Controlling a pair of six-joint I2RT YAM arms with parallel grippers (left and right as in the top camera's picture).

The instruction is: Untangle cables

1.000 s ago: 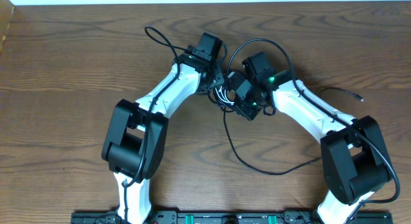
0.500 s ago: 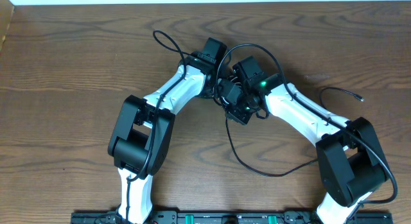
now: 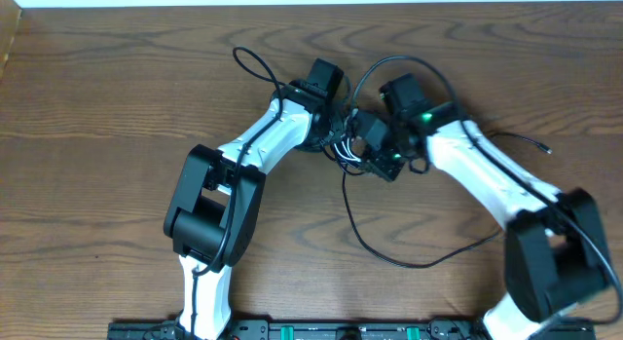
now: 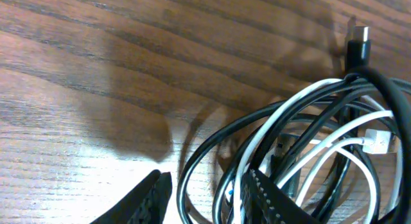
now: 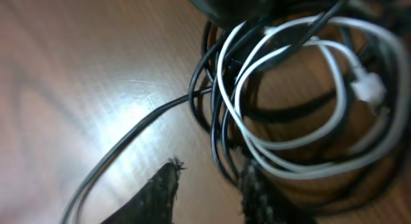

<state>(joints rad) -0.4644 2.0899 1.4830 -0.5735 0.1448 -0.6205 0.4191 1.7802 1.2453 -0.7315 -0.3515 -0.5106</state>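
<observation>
The cables [image 3: 344,148] lie bunched in a tangle on the wooden table, between my two grippers. My left gripper [image 3: 334,135] [image 4: 205,197] is open; two black strands [image 4: 192,179] run between its fingers and the right finger sits inside the coil. White cable [image 4: 321,153] loops through the black ones, its white plug [image 4: 379,142] at the right, and a black plug [image 4: 358,47] points up. My right gripper [image 3: 364,145] [image 5: 209,192] is open too, bare table between its fingers, one finger against the coil of white cable [image 5: 334,63] and black strands [image 5: 215,131].
A black cable tail [image 3: 389,257] sweeps from the tangle toward the front, and another loop [image 3: 248,59] lies behind the left arm. A thin black cord end [image 3: 531,142] lies at the right. The table's back edge [image 3: 311,1] runs along the top.
The left arm shifted slightly right early on and then held. The right arm swung left and then back to the right, spreading the tangle between the grippers.
</observation>
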